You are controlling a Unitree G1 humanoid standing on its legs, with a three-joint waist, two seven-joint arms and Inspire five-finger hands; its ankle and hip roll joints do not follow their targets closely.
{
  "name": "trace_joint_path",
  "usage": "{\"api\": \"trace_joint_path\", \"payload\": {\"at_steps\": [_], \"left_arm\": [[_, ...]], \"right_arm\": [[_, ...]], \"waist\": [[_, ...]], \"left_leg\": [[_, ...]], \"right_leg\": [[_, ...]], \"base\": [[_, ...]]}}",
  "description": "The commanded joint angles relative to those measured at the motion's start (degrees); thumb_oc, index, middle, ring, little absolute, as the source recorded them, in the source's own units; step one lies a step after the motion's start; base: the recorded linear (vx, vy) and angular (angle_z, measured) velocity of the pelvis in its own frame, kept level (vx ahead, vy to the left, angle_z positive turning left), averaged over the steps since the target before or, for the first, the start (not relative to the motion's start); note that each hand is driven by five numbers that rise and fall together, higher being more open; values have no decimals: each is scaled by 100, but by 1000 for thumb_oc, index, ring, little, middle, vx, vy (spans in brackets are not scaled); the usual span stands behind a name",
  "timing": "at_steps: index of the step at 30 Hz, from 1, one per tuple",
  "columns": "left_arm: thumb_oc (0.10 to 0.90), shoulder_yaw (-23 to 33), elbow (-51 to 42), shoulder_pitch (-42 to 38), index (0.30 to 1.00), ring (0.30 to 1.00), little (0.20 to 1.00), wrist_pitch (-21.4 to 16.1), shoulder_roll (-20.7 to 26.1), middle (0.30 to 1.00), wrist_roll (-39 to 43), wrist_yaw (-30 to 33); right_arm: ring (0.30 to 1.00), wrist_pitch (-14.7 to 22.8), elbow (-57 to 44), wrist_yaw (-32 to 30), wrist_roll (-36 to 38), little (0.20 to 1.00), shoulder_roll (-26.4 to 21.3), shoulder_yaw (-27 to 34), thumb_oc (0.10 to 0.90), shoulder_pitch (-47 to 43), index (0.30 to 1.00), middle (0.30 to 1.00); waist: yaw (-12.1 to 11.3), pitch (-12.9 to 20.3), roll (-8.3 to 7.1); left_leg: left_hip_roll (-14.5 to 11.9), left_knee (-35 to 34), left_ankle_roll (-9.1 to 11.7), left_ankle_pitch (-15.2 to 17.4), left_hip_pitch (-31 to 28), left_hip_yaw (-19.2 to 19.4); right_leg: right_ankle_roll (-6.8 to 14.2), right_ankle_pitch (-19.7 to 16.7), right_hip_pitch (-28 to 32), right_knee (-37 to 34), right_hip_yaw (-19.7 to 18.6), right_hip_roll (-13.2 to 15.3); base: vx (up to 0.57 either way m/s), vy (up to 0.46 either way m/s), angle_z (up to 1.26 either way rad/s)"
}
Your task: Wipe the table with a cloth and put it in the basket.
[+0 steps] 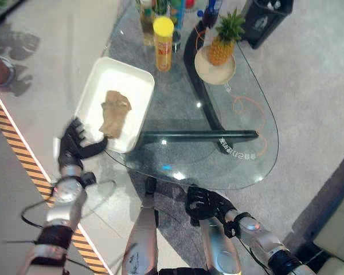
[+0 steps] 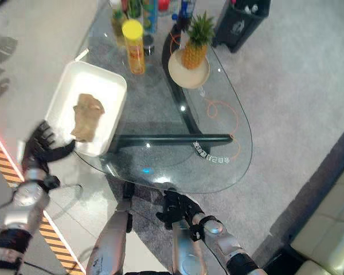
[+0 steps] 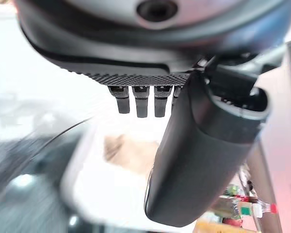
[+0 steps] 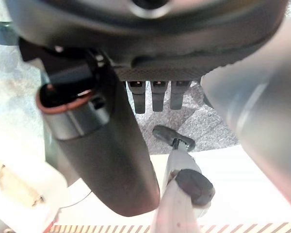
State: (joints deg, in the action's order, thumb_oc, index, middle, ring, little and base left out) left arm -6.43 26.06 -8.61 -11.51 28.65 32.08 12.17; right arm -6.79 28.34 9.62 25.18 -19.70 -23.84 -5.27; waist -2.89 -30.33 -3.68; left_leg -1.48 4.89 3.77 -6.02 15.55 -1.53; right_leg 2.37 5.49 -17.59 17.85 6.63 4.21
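A tan crumpled cloth [image 1: 114,112] lies inside the white basket [image 1: 130,84] on the left part of the glass table [image 1: 235,160]. My left hand [image 1: 77,143] hovers just off the basket's near left corner, open, with its thumb towards the rim and nothing in it. In the left wrist view the cloth [image 3: 128,150] shows past the thumb [image 3: 199,160], lying in the white basket [image 3: 102,194]. My right hand [image 1: 206,203] hovers just off the table's near edge, open and holding nothing.
A yellow can [image 1: 163,43] stands behind the basket, with several bottles [image 1: 160,8] at the far edge. A pineapple [image 1: 223,43] sits on a round plate [image 1: 209,71]. A black bin [image 1: 266,20] stands on the floor beyond. Yellow-black striped tape [image 1: 23,154] runs along the left.
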Motion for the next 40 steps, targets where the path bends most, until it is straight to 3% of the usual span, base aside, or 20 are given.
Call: {"api": "trace_joint_path", "payload": {"at_steps": [1,8,11,15,17,19,25,30,40], "left_arm": [[800,-14,-119,259,900,900,900,-162,-302,900,-84,-516],[800,-368,1147,1137,900,900,900,260,-1068,900,-46,-1452],[800,-626,1902,1217,900,900,900,-61,-1327,900,-424,-1551],[800,-684,2608,1172,900,900,900,-53,-1576,900,-236,-1558],[800,-718,3093,1101,900,900,900,-35,-1715,900,-206,-1517],[800,-736,3451,1027,900,900,900,27,-1795,900,-162,-1519],[800,-840,4376,724,900,900,900,589,-1846,900,-200,-2170],[800,-757,4632,662,900,900,900,696,-1903,900,-343,-2207],[800,-463,4823,759,900,900,900,870,-1938,900,14,-2348]], "right_arm": [[900,113,147,367,-250,900,17,202,800,428,900,900],[900,403,1406,271,-622,900,200,504,800,451,900,900],[900,495,1915,86,-782,900,320,506,800,384,900,900],[900,639,2385,-184,-887,900,445,480,800,317,900,900],[900,994,2675,-382,-1120,900,537,442,800,250,900,900],[900,916,2875,-439,-1422,900,612,354,800,206,900,900],[900,304,3854,-142,-849,900,796,520,800,69,900,900],[900,-34,4289,-17,-784,900,893,722,800,73,900,900],[900,16,4584,-65,-815,900,933,966,800,160,900,900]], "waist": [[102,675,125],[-6,1306,127],[-3,1660,90],[10,1954,70],[34,2107,62],[62,2234,60],[133,2519,174],[203,2650,221],[214,2744,231]], "left_leg": [[536,548,-325,516,-39,144],[492,268,-288,529,-676,-5],[441,171,-297,557,-918,-13],[399,101,-298,617,-1143,9],[372,58,-293,650,-1267,35],[352,-45,-294,662,-1382,35],[220,-550,-246,563,-1752,138],[155,-675,-229,572,-1913,262],[138,-720,-270,594,-2036,327]], "right_leg": [[-73,-484,444,-773,245,-131],[-112,-451,1245,-1145,299,-155],[-96,-469,1483,-1265,267,-153],[-83,-513,1687,-1433,211,-154],[-70,-553,1799,-1550,167,-153],[-55,-596,1896,-1686,126,-164],[33,-704,2147,-2027,129,-173],[37,-720,2242,-2116,100,-181],[37,-738,2328,-2145,56,-170]], "base": [[51,-56,8],[63,-62,2],[70,-51,-3],[74,-12,0],[81,-8,-4],[43,-12,-11],[53,-7,-8],[62,10,-9],[44,1,-3]]}}
